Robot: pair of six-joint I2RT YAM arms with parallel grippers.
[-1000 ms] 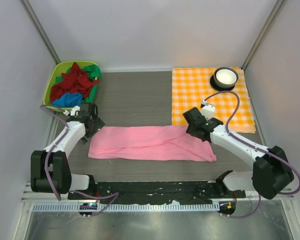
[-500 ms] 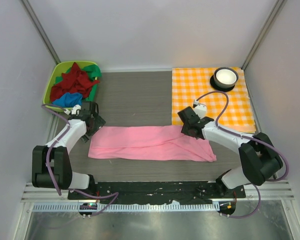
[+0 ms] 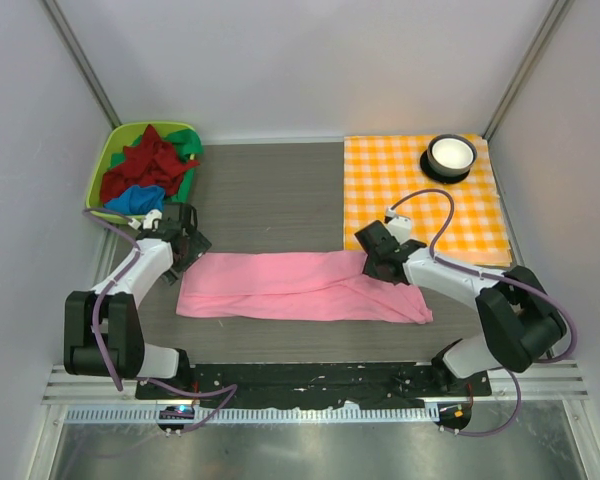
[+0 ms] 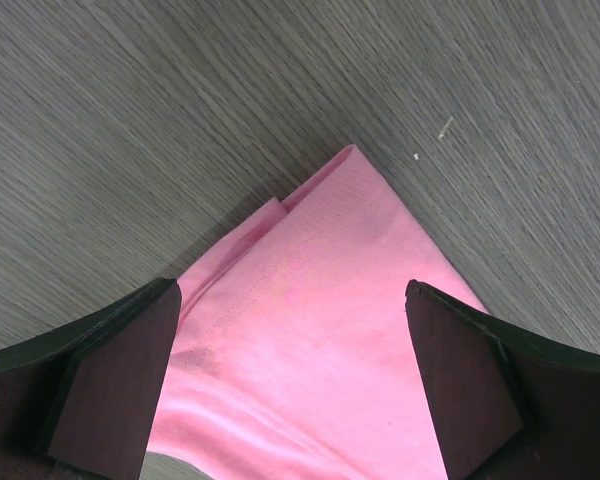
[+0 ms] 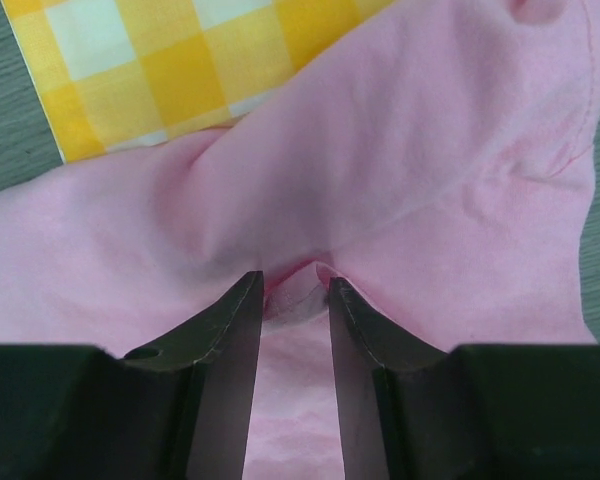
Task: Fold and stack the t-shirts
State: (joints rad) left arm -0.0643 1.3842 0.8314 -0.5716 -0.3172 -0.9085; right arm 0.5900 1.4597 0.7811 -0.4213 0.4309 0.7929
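The light pink t-shirt [image 3: 300, 285] lies folded in a long strip across the near table. My left gripper [image 3: 185, 250] is open, its jaws wide apart just above the shirt's far left corner [image 4: 350, 230]. My right gripper [image 3: 377, 262] is at the shirt's far right edge, closing on a small fold of pink cloth [image 5: 410, 150] that bunches up between the fingertips [image 5: 248, 300]. The dark red [image 3: 145, 165], green [image 3: 185, 140] and bright blue [image 3: 135, 200] t-shirts lie crumpled in the green bin [image 3: 105, 165] at the back left.
An orange-and-white checked cloth [image 3: 420, 195] covers the back right; its corner lies just beyond the pink shirt in the right wrist view [image 5: 160, 70]. A white bowl [image 3: 450, 153] on a black coaster stands on it. Grey walls close in both sides.
My right gripper has moved left and down onto the pink shirt's far right edge and is closing on the cloth. The left arm has barely shifted.
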